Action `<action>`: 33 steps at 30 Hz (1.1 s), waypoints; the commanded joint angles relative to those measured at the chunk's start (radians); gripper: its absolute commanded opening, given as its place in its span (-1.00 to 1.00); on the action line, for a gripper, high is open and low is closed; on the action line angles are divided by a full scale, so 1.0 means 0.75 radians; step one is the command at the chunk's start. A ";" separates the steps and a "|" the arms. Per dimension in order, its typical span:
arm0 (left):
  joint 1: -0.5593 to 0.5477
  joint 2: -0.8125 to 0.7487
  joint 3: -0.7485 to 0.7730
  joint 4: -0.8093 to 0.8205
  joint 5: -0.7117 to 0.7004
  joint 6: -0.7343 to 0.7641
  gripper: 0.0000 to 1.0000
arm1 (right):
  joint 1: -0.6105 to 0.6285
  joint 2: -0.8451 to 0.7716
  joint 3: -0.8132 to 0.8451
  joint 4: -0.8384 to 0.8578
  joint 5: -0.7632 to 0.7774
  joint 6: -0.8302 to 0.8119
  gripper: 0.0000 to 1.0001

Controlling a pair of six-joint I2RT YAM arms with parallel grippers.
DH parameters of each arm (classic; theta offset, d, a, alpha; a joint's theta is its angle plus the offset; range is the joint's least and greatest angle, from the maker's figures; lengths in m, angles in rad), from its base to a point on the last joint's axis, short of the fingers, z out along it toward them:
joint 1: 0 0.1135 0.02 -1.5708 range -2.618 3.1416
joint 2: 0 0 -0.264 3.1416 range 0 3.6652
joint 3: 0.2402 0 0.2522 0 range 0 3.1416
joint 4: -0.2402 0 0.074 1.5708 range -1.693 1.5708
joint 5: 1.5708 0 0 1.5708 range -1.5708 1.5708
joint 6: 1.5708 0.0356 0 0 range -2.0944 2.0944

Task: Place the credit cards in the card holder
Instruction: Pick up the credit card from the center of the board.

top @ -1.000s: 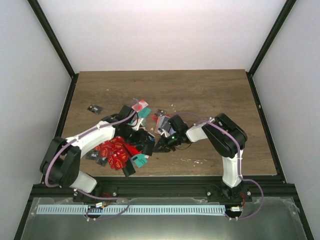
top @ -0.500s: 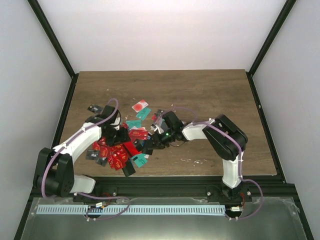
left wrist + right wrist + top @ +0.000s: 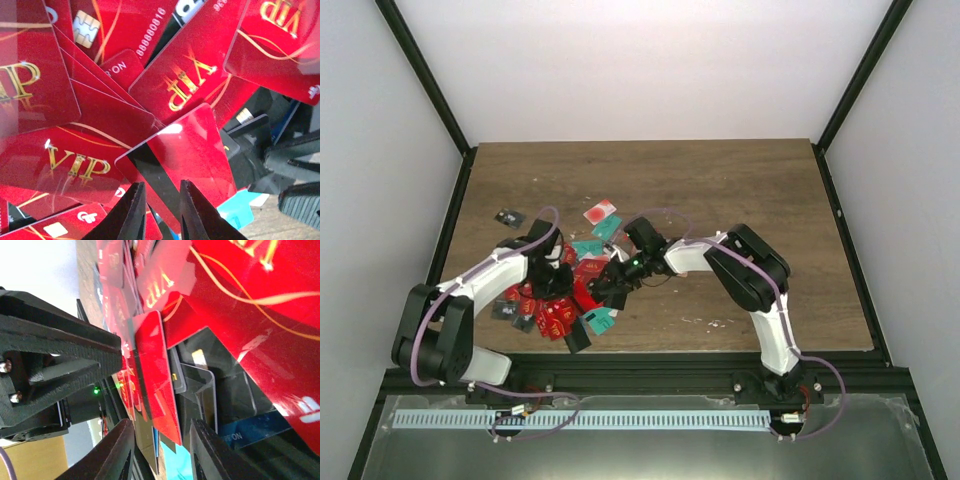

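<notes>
The credit cards (image 3: 545,312) lie in a mostly red heap at the table's front left, with both grippers nosed into it from opposite sides. My left gripper (image 3: 560,282) (image 3: 161,184) holds its jaws a little apart. A red card with a black stripe (image 3: 190,145) is tilted up off the heap, and its lower end runs between the fingers. My right gripper (image 3: 610,287) (image 3: 161,424) is open, with the edge of a raised red card (image 3: 155,385) between its jaws and the left gripper's black body just beyond. The card holder does not show.
A white card with a red spot (image 3: 601,212) and a teal card (image 3: 588,247) lie behind the heap. A black card (image 3: 508,217) lies apart at the far left. Another teal card (image 3: 603,320) and a black one (image 3: 577,338) sit near the front edge.
The right gripper slid left into the heap and opened its jaws. The left gripper swung back from the centre onto the heap and narrowed its jaws over the striped red card.
</notes>
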 commanded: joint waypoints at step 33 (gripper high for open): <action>0.007 -0.040 -0.111 -0.015 -0.065 -0.177 -0.85 | 0.076 0.203 0.259 -0.314 -0.013 -0.141 -0.25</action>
